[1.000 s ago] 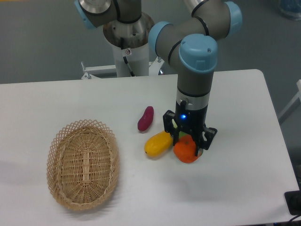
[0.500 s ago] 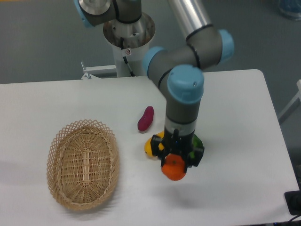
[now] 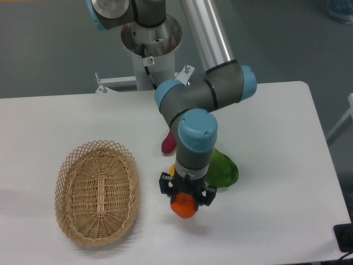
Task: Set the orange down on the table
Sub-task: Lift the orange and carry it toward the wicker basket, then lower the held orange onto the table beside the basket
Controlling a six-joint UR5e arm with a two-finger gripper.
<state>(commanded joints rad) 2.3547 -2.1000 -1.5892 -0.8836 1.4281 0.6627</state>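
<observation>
The orange (image 3: 183, 207) is small, round and bright orange, and it is held between the fingers of my gripper (image 3: 186, 197), which is shut on it. It hangs a little above the white table (image 3: 276, 221), toward the front centre, right of the basket. The arm's wrist hides most of the elongated yellow fruit; only a sliver of it (image 3: 171, 170) shows behind the gripper.
An oval wicker basket (image 3: 97, 191) lies at the front left, empty. A green fruit (image 3: 223, 168) sits just right of the wrist. A purple-red elongated fruit (image 3: 167, 144) lies behind the arm. The robot base (image 3: 150, 38) stands beyond the table's far edge.
My gripper has lowered the orange it already held toward the table and carried it left and toward the front edge. The green fruit is now uncovered.
</observation>
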